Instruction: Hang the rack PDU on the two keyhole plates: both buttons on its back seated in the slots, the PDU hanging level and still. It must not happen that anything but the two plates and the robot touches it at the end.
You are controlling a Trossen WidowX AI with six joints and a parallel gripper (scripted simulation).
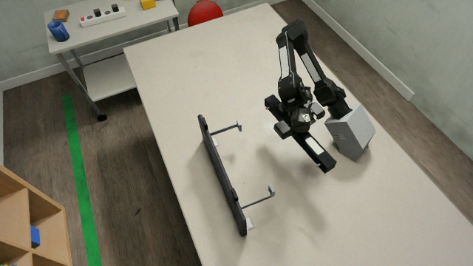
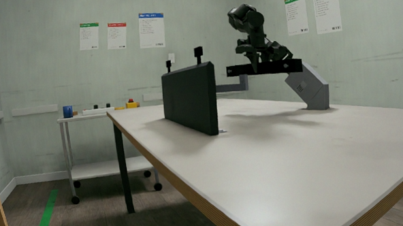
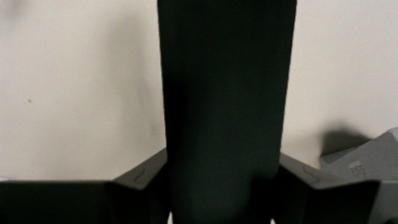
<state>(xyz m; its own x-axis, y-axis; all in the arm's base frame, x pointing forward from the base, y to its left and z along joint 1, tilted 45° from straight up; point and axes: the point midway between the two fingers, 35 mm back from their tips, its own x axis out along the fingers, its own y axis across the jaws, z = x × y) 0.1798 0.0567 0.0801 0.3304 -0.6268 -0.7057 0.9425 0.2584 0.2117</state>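
Observation:
The rack PDU point(image 1: 324, 160) point(image 2: 271, 68) point(image 3: 225, 90) is a long black bar with a white label. It hangs in the air above the table, roughly level, to the right of the mounting panel. My gripper point(image 1: 295, 125) point(image 2: 256, 65) point(image 3: 216, 150) is shut on the PDU near its middle, one finger on each side. The dark upright panel point(image 1: 219, 173) point(image 2: 190, 98) stands on the table near its left edge. The two keyhole plates point(image 1: 204, 126) point(image 1: 233, 193) point(image 2: 168, 64) point(image 2: 198, 52) are at the free ends of the two grey braces reaching out from it. The PDU is well apart from them. The buttons on its back are hidden.
Two grey braces point(image 1: 227, 128) point(image 1: 259, 199) run from the panel toward the arm. The arm's grey base block point(image 1: 351, 133) point(image 2: 309, 88) point(image 3: 370, 160) stands right of the PDU. A cart point(image 1: 111, 27) point(image 2: 86, 114) with a power strip and a blue mug stands beyond the table, and a red ball point(image 1: 204, 11).

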